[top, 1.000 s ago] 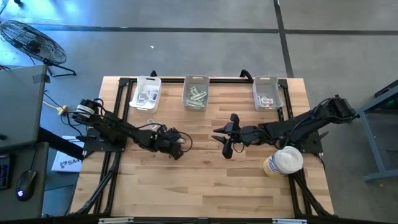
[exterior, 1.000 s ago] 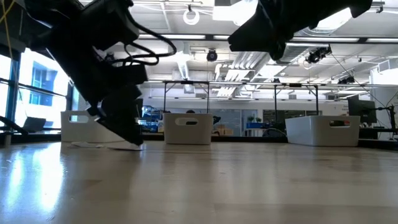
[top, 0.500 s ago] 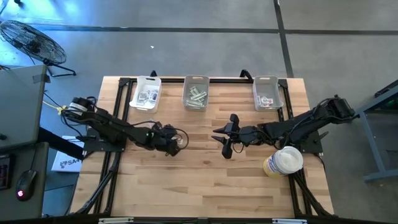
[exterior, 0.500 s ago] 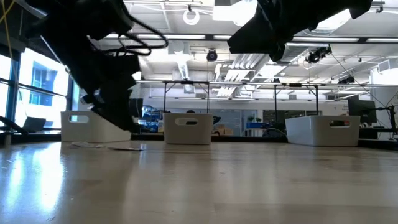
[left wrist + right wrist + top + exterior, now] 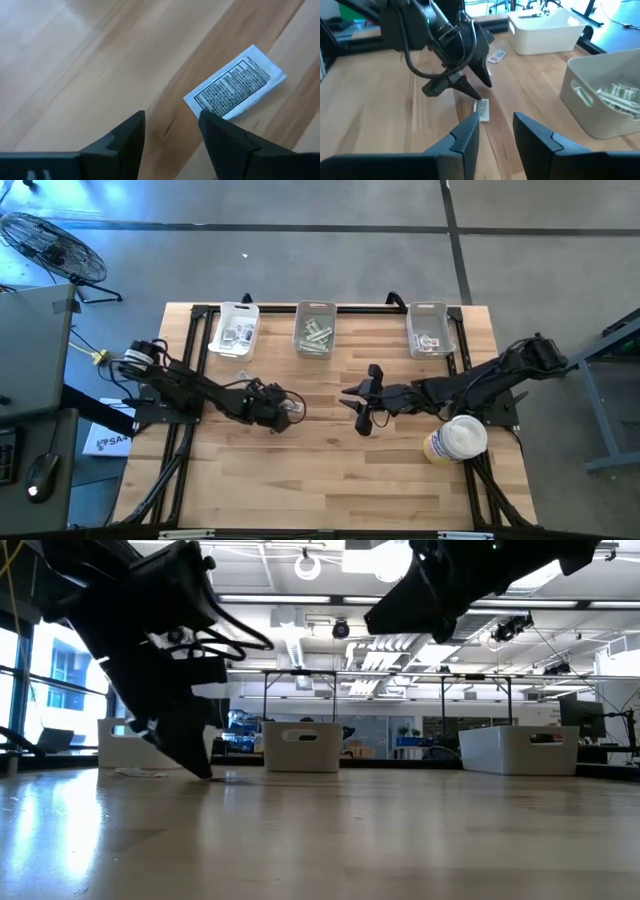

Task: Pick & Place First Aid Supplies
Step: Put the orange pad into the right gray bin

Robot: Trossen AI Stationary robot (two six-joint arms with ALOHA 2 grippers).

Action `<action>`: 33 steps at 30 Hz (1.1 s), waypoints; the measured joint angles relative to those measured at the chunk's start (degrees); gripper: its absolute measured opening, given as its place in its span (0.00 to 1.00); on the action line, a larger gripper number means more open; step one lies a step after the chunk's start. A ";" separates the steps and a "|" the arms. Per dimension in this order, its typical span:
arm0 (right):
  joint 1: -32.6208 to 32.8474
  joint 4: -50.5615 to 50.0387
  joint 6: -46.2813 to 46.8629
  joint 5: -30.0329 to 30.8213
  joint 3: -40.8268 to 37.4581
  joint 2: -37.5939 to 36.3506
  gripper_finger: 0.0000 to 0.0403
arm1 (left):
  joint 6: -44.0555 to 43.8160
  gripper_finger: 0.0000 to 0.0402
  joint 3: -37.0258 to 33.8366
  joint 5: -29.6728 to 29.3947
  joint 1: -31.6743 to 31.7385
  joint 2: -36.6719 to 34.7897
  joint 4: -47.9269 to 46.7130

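A white packet [image 5: 235, 90] with black print lies flat on the wooden table; the right wrist view shows the same packet [image 5: 481, 109]. My left gripper [image 5: 172, 127] is open and low over the table left of its middle, with one fingertip [image 5: 212, 117] at the packet's near corner. In the low view the left gripper [image 5: 200, 765] reaches down to the table top. My right gripper [image 5: 356, 400] hovers open right of the table's middle, facing the left arm. A second packet [image 5: 496, 56] lies in front of the left bin [image 5: 237, 330].
Three opaque bins stand along the far edge; the middle bin [image 5: 314, 328] holds pale green strips, and the right bin [image 5: 430, 328] holds a few white packets. A white-and-yellow tub [image 5: 455, 440] stands under the right arm near the right edge. Bare wood covers the near half.
My left gripper drew back toward the table's left edge and rose off the table. It then came back down over the packet. The packet has stayed lying flat on the table.
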 joint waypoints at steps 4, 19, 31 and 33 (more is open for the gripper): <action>0.00 1.56 -1.67 -0.20 -0.01 4.11 0.28 | 3.58 0.48 -0.04 0.03 0.17 2.89 9.60; -2.28 7.23 -23.79 -10.06 8.57 28.55 0.28 | 13.98 0.48 -0.13 -3.34 0.16 9.23 28.05; -2.65 -10.61 -29.73 -7.08 19.50 33.03 0.28 | 14.34 0.48 -0.13 -3.98 0.15 9.32 27.88; -3.09 -9.88 -29.96 -8.65 19.15 33.03 0.29 | 14.64 0.48 -0.18 -4.03 0.15 9.33 28.55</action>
